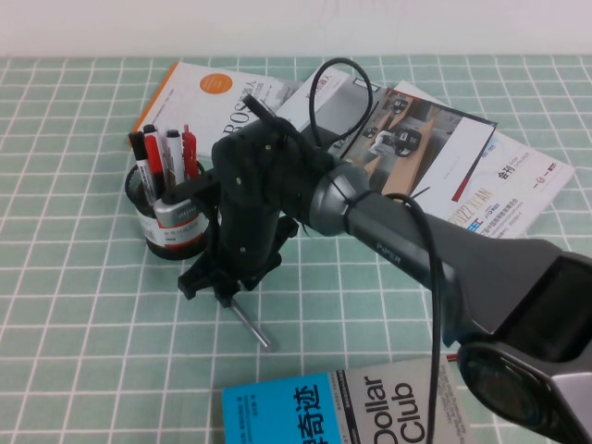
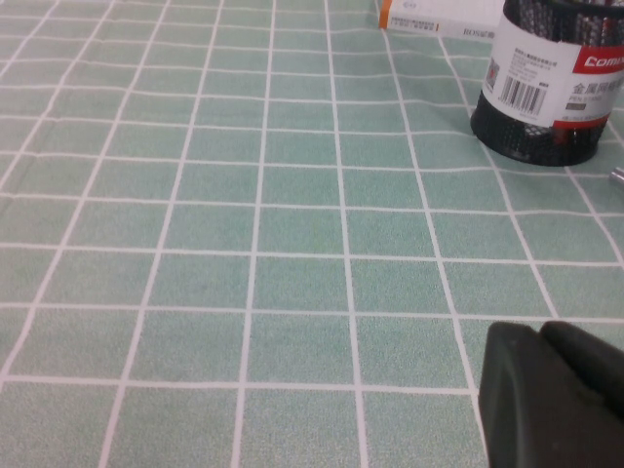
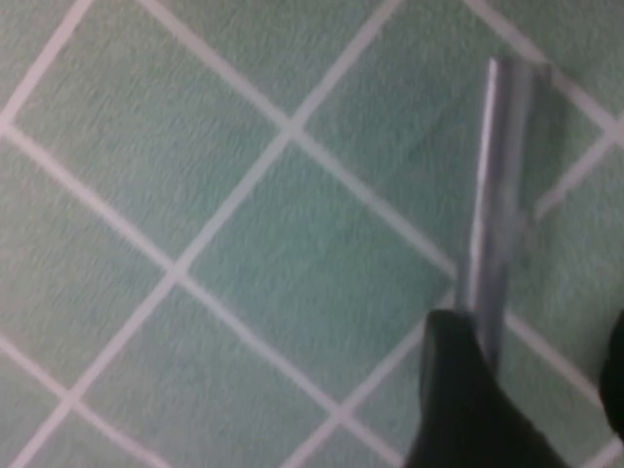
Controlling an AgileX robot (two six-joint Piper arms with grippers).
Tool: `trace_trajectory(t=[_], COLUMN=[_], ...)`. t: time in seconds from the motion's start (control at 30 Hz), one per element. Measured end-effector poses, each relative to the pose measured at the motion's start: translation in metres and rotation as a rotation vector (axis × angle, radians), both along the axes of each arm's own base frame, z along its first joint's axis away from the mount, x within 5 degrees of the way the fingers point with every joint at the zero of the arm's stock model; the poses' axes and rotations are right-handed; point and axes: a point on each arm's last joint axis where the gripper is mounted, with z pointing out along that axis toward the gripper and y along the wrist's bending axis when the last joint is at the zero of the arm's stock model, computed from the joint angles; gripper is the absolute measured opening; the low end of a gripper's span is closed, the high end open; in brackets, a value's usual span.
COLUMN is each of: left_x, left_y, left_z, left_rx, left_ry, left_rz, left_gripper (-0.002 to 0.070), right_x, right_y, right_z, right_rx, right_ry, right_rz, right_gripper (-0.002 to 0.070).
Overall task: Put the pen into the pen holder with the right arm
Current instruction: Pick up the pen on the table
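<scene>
Green checked cloth with white grid lines covers the surface (image 1: 74,351) from edge to edge.

Right arm (image 1: 398,245): a bulky black arm reaching in from the near right corner toward the centre-left of the surface, with a black cable (image 1: 356,79) looping above its wrist.

Printed matter: several magazines (image 1: 444,157) lie fanned across the far side of the surface, behind the arm. A blue-and-white book (image 1: 342,412) lies at the near edge.

Pen holder (image 1: 171,217): a round black mesh cup with a white band and red label strip, standing upright at the left, just beside the right arm's wrist. It holds red-and-black capped markers (image 1: 157,157) standing upright.

Right gripper (image 1: 217,277): lowered close to the surface, directly in front of the pen holder. The right wrist view shows its fingers (image 3: 468,400) apart, one dark finger at the end of the pen, not clamped on it.

Left gripper (image 2: 551,395): low over bare cloth, apart from the holder, which appears at the far edge of the left wrist view. Only a dark part of it shows; I cannot tell the state of its fingers.

Pen (image 1: 252,324): a slim silver-grey metallic pen lying flat on the cloth, outside the holder. One end sits at one of the right gripper's fingers; the other end points toward the near edge.
</scene>
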Motion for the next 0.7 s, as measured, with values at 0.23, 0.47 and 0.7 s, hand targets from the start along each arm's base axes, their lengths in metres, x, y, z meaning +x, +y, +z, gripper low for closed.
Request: trace_trajectory(t=[0.23, 0.47, 0.7], left_x=[0.0, 0.0, 0.0], left_y=[0.0, 0.0, 0.0], left_z=[0.0, 0.0, 0.0], left_rx=[0.0, 0.0, 0.0], left_ry=[0.0, 0.0, 0.0], left_rz=[0.0, 0.0, 0.0], left_gripper=[-0.0006, -0.0006, -0.0006], right_x=[0.0021, 0.0026, 0.0033], right_y=[0.0013, 0.001, 0.0005], right_z=[-0.0037, -0.0033, -0.0042], right_rx=[-0.015, -0.032, -0.04], right_ry=[-0.007, -0.025, -0.032], right_rz=[0.03, 0.048, 0.051], right_gripper=[0.0278, 0.0137, 0.0051])
